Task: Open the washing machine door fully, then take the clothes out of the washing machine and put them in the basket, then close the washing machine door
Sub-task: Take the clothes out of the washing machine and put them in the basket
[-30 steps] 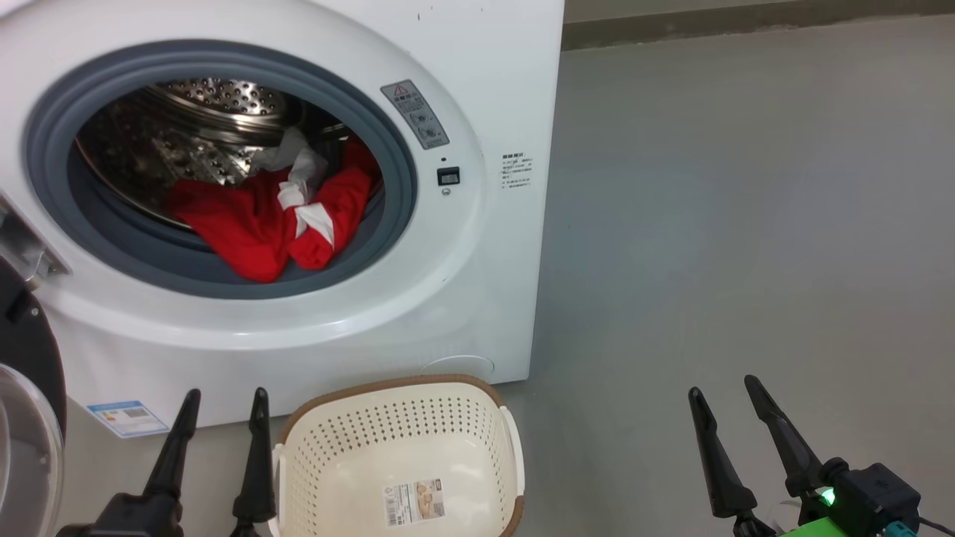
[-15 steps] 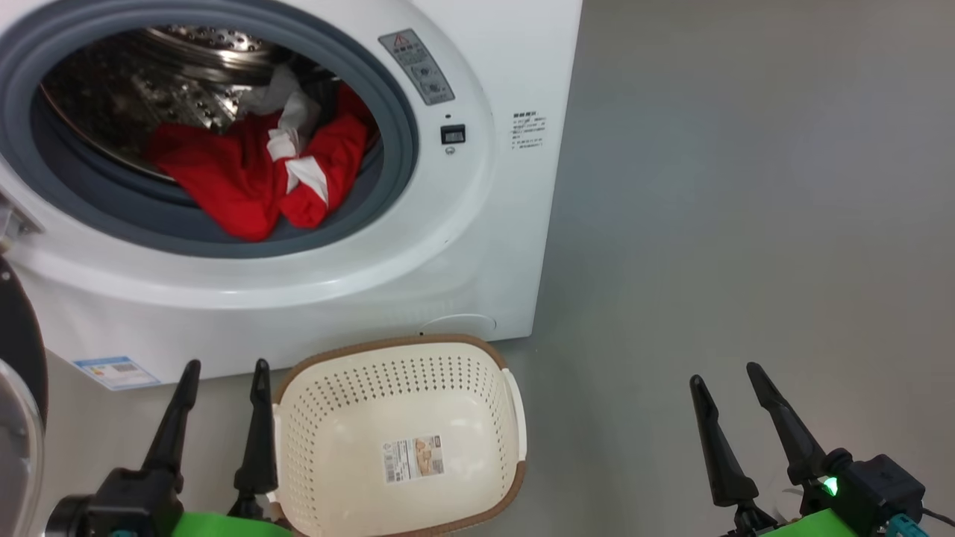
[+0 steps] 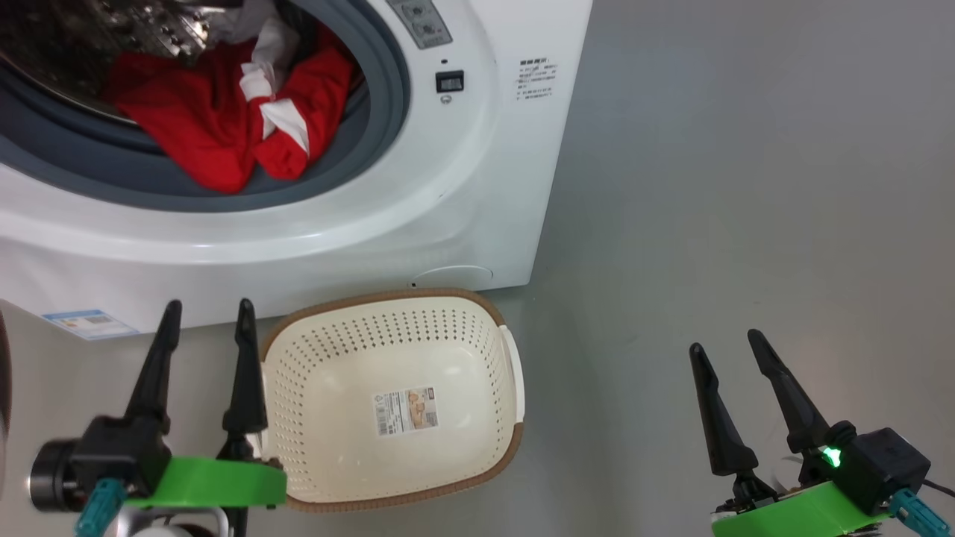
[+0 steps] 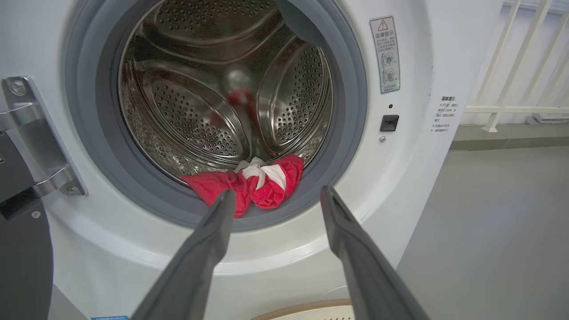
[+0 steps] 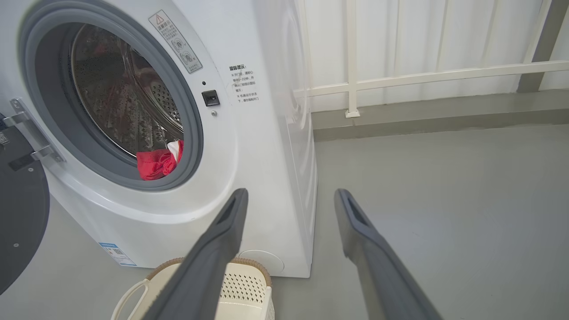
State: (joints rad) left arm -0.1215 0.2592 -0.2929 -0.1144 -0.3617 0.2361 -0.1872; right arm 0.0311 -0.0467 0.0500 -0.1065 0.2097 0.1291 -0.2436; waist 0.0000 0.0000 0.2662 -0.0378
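A white washing machine [image 3: 477, 186] is shown on a grey floor [image 3: 746, 186], its door [image 5: 18, 222] swung open to the left. Red clothes [image 3: 201, 127] with white stripes are heaped at the front of the steel drum [image 4: 200, 111], spilling onto the grey rubber ring [image 3: 380, 97]. A cream basket [image 3: 321, 358] is set just before the machine. The left end effector [image 3: 208, 306] is held beside the basket's left rim, fingers apart. The right end effector [image 3: 725, 340] is held over the floor, well to the basket's right, fingers apart.
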